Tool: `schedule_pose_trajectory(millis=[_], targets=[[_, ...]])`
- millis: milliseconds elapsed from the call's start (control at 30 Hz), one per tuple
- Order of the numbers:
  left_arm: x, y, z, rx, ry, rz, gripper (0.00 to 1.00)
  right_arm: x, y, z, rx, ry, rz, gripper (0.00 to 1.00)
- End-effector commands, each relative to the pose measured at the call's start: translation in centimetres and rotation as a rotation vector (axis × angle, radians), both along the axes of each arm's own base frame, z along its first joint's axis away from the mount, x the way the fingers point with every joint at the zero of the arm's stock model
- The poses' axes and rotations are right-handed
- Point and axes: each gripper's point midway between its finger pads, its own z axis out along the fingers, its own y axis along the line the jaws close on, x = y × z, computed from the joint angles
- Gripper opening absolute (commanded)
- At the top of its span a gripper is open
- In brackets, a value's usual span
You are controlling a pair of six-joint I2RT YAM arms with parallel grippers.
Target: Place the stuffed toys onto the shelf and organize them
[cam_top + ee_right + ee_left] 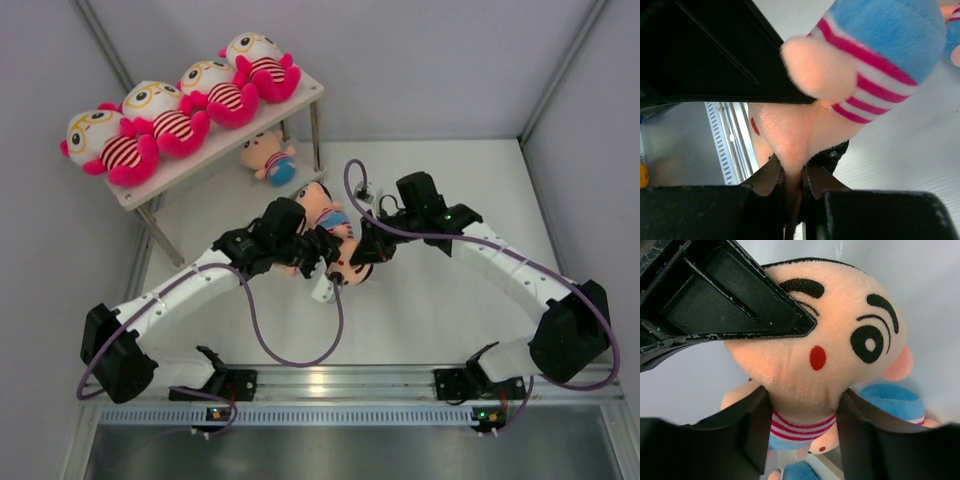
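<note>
A peach-faced, black-haired doll [351, 268] hangs between both grippers at the table's middle. My left gripper [318, 250] is shut round its neck [802, 405], under the chin. My right gripper [362, 250] pinches the edge of its head by the hairline [792, 172]. Its striped shirt and blue pants show in the right wrist view [880, 55]. A second peach-faced doll [322, 205] lies just behind it. A third [270, 157] lies under the top board of the shelf [302, 98]. The top board carries a row of several white-headed, pink-limbed toys [165, 120].
The shelf stands at the back left on thin metal legs [316, 135]. Grey walls close the table at the left, the back and the right. A purple cable [300, 355] loops from the left arm over the table in front.
</note>
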Motion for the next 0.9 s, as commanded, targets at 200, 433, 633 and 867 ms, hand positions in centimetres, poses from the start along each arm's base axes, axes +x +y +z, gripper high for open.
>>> schedule_pose_trajectory(millis=[200,433,633,867], targets=[[-0.2,-2.5,2.9,-0.103,-0.012,-0.034,0.0,-2.9,1.6,4.8,0.158,-0.059,0.148,0.0],[6.1,-0.5,2.9,-0.217,0.231,0.59,0.0,1.1,0.0,3.6,0.135,-0.019,-0.112,0.76],[13.0,9.4,5.1,-0.478,0.182,1.492,0.0,5.0,-3.9,3.9,0.071,-0.133,-0.382,0.78],[15.2,18.9,5.4,-0.728,0.305,2.057,0.0,5.0,-5.0,4.5,0.08,-0.196,-0.436,0.78]])
